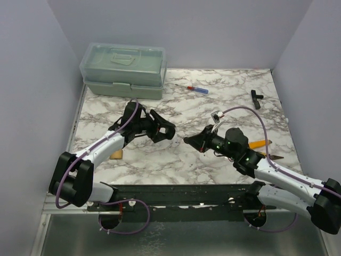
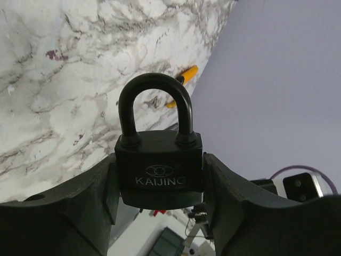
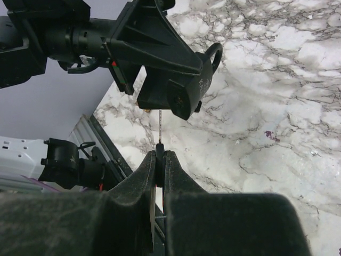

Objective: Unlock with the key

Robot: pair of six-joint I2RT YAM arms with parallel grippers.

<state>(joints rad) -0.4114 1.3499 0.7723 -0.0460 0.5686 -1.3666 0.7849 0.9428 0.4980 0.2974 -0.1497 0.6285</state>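
A black padlock (image 2: 160,154) marked KAIJING sits between the fingers of my left gripper (image 2: 160,166), which is shut on its body, shackle pointing away. Seen from above, the left gripper (image 1: 164,129) holds the padlock (image 1: 171,129) over the middle of the marble table, its bottom turned toward the right arm. My right gripper (image 3: 159,158) is shut on the dark head of a key (image 3: 160,128). The thin blade points straight at the underside of the padlock (image 3: 184,90), its tip just short of it. In the top view the key (image 1: 185,139) is a small gap from the lock.
A green lidded toolbox (image 1: 123,69) stands at the back left. A red-and-blue screwdriver (image 1: 195,89) and a black L-shaped piece (image 1: 256,97) lie at the back. An orange tool (image 1: 259,143) lies beside the right arm, and a wooden block (image 1: 116,154) beside the left arm.
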